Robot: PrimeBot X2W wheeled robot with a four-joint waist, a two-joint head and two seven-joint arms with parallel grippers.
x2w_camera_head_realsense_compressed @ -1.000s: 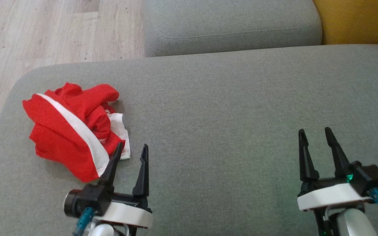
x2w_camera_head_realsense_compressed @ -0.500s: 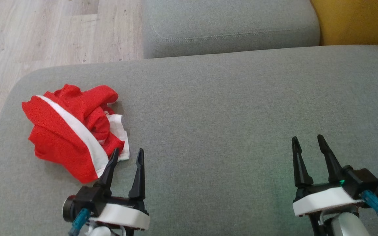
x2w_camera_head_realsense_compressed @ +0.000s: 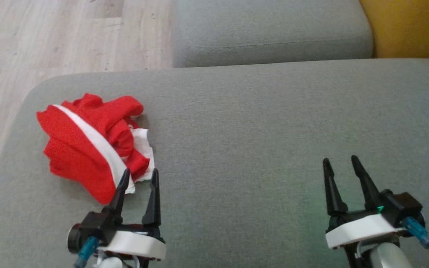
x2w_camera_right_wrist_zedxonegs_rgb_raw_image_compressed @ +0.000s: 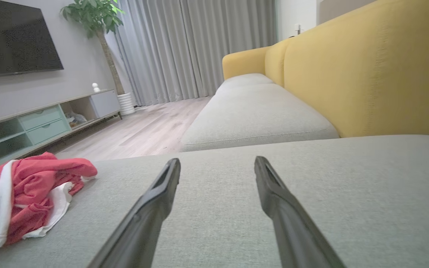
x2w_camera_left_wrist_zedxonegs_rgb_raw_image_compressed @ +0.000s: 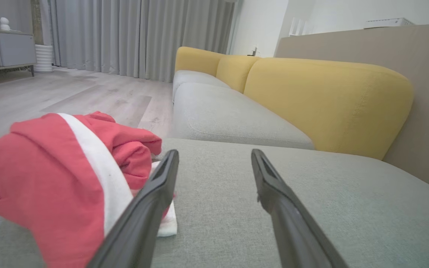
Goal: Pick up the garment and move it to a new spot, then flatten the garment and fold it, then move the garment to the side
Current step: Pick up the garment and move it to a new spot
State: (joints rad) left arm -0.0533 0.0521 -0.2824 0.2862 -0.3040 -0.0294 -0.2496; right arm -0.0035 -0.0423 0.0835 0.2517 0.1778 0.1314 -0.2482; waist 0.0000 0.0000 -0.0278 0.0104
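Head view: crumpled red-white garment [x2w_camera_head_realsense_compressed: 84,149] lying near left edge of sofa seat [x2w_camera_head_realsense_compressed: 255,130]; left end effector [x2w_camera_head_realsense_compressed: 140,173] released, hovering just beside its near hem; right end effector [x2w_camera_head_realsense_compressed: 340,160] released, well apart. Best reaching deeper, pinching thick fold, avoiding thin hem.

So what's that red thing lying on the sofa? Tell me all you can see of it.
A red garment, of mesh-like sports fabric, with a broad white stripe and a white piece poking out at one side. It lies crumpled in a loose heap on the grey seat cushion, near its left end. Nothing grips it: the left gripper stands open at its near edge; whether a finger touches it cannot be told.
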